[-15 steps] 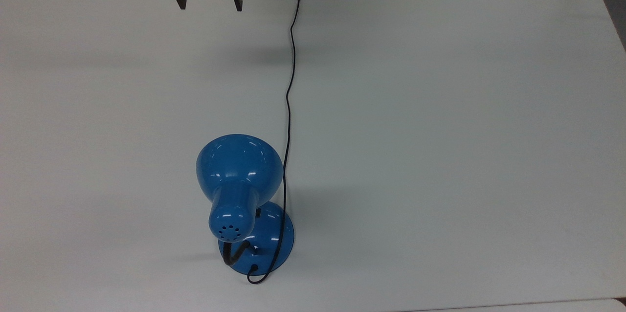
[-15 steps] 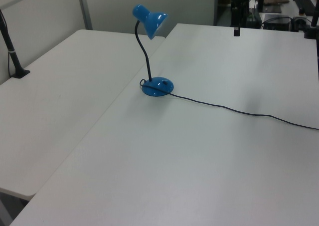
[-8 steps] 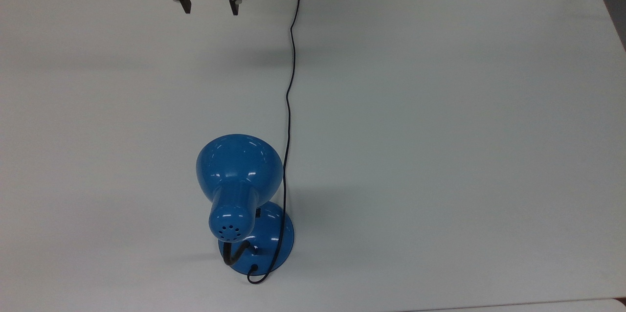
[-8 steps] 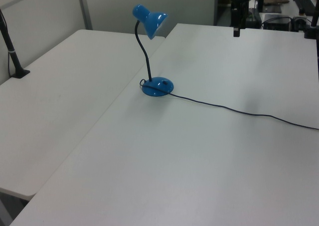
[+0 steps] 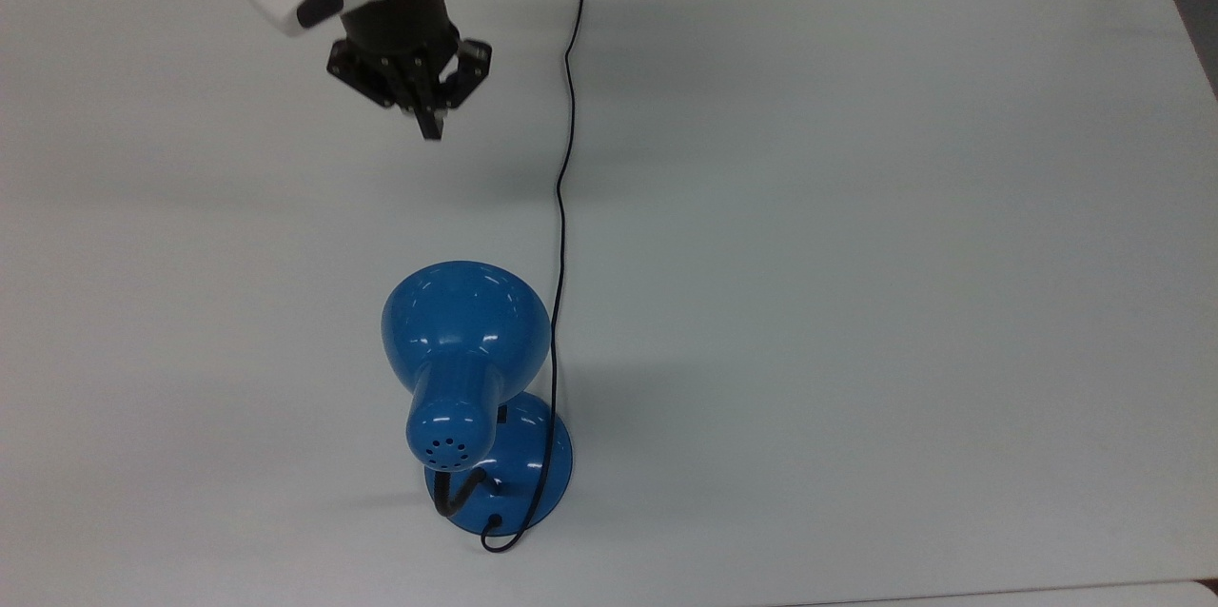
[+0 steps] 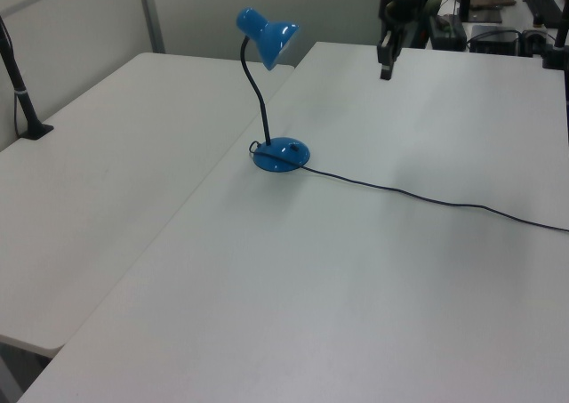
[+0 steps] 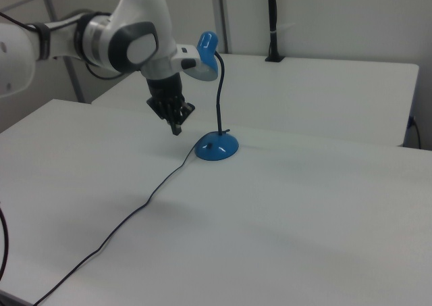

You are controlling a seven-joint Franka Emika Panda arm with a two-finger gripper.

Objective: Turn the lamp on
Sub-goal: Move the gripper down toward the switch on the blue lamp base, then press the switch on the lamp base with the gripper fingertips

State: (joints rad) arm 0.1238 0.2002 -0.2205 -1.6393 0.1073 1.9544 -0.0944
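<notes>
Fingers: my gripper [image 5: 430, 127] hangs above the table [image 5: 856, 207] with its two fingers pressed together into one point, grasping nothing.
Change: a second ago the fingers were spread wide at the far edge of the table; now they are clenched and I have moved out over the table toward the lamp [image 5: 471, 379].
Meaning: closed fingers make one narrow tip, which I judge fit for pressing a switch; the lamp is unlit and I am well apart from it.
Lamp position: in the top view it stands near the bottom edge, left of centre, its round base [image 5: 528, 474] flat on the table.
Lamp pointing: the shade [image 6: 271, 36] opens downward and toward the left view's right.
Long axis: the black neck [image 7: 219, 90] rises nearly upright from the base, curving at the top.
Cord: the cord [image 5: 561, 160] leaves the base and runs up the top view to the far edge.
</notes>
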